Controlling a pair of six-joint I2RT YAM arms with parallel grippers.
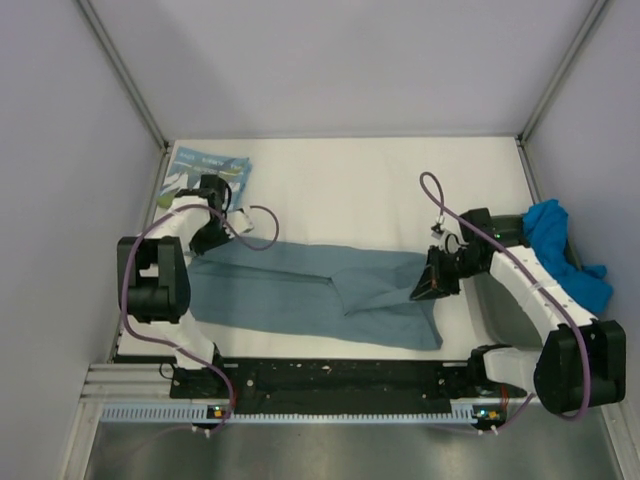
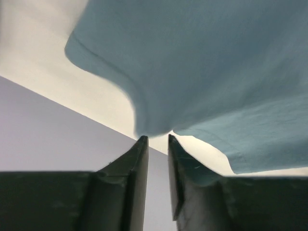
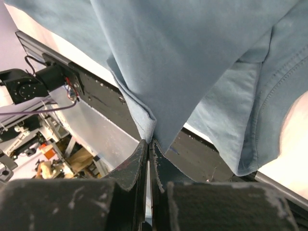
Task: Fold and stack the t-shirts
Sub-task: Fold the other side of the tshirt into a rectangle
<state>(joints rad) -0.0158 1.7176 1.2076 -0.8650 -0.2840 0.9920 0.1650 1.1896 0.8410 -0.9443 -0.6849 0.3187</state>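
Note:
The plain slate-teal t-shirt (image 1: 310, 295) lies spread across the middle of the table, partly folded over itself. My left gripper (image 1: 208, 240) is at its far left corner. In the left wrist view its jaws (image 2: 155, 138) stand slightly apart, with the shirt's edge (image 2: 202, 72) just at the tips and nothing between them. My right gripper (image 1: 428, 285) is at the shirt's right end, shut on a fold of the cloth (image 3: 192, 62), as the right wrist view (image 3: 150, 142) shows. The NIH t-shirt (image 1: 205, 172) lies folded at the back left. The bright blue t-shirt (image 1: 562, 250) is bunched at the right.
A dark grey-green tray (image 1: 505, 305) sits at the right under my right arm, with the bright blue shirt over its far side. White walls enclose the table on three sides. The black rail (image 1: 330, 375) of the arm bases runs along the near edge.

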